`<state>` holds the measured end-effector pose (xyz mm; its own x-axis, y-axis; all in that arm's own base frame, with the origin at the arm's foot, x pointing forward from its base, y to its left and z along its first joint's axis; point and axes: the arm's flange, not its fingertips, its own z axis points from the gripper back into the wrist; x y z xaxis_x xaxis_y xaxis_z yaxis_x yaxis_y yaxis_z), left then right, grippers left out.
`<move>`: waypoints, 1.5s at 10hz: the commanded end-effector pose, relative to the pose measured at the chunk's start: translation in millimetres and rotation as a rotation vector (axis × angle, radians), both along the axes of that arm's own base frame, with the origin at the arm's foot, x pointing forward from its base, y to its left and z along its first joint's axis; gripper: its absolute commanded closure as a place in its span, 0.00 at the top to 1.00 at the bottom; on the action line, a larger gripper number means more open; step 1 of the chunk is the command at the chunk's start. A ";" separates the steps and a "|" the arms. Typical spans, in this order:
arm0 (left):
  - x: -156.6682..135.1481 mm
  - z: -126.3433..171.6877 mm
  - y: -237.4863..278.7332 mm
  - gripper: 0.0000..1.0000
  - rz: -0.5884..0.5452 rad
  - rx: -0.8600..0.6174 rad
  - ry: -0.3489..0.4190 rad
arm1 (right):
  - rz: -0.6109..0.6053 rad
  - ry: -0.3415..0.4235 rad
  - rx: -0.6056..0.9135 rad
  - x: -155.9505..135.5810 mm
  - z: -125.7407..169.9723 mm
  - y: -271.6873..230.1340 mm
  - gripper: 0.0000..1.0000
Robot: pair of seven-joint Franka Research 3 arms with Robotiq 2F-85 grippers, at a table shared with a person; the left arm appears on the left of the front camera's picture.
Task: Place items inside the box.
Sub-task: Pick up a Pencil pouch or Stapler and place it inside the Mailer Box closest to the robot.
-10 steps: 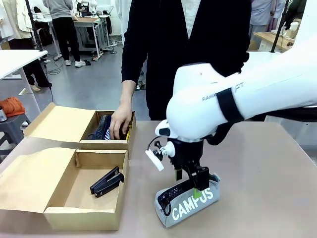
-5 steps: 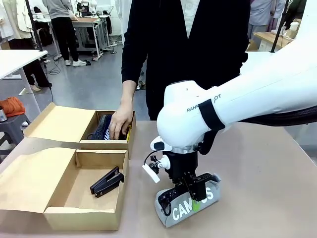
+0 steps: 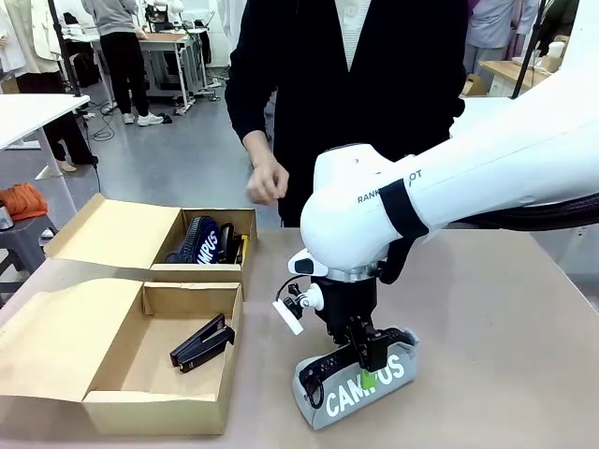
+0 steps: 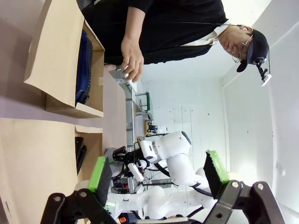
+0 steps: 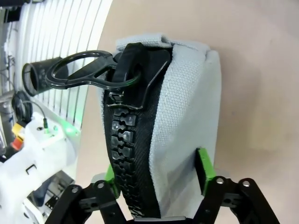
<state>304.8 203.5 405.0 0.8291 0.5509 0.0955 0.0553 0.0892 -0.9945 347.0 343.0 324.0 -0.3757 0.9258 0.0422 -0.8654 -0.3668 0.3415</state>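
Front view: the table (image 3: 505,309) spans the lower frame, and the white right arm (image 3: 487,178) sweeps in from the right edge to the centre. A person (image 3: 374,84) in dark clothes stands at the top centre, one hand (image 3: 267,181) loosely curled in the air above the table's far edge.

At lower left lies the larger cardboard box (image 3: 159,398), its flap lid (image 3: 56,337) folded out flat toward the left edge. Just behind it sits a smaller open box (image 3: 201,273).

The grey zip pouch (image 3: 337,402) lettered "CAMPUS" rests on the table at bottom centre, to the right of the larger box and apart from it. The right gripper (image 3: 367,367) comes down on it from above. In the right wrist view its green pads (image 5: 204,170) press both flanks of the pouch, pinching it across the black zipper (image 5: 124,154).

In the left wrist view the left gripper (image 4: 158,172) is spread wide at the bottom of the frame, with nothing between its fingers.

A black stapler (image 3: 201,343) lies inside the larger box. The smaller box holds a navy pouch (image 3: 201,241), a black marker (image 3: 226,243) and a yellow cutter (image 3: 243,248).
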 end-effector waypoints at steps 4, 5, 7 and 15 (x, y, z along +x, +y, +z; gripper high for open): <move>-1.9 0.8 -0.7 1.00 -0.004 0.000 -0.022 | -0.012 -0.016 -0.036 1.3 4.3 0.2 0.00; -1.9 0.8 -0.7 1.00 -0.004 0.000 -0.022 | -0.027 -0.022 -0.037 1.0 5.2 -1.7 0.00; -1.9 0.8 -0.7 1.00 -0.004 0.000 -0.022 | -0.068 -0.059 -0.038 0.5 11.0 -5.5 0.00; -1.9 0.8 -0.7 1.00 -0.004 0.000 -0.022 | -1.763 -0.190 -0.093 -85.6 115.2 -120.6 0.00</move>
<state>304.5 203.4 405.4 0.8287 0.5512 0.0966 0.0564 0.0895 -0.9944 282.8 232.1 441.8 0.6129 0.7889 -0.0449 -0.7475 0.5973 0.2907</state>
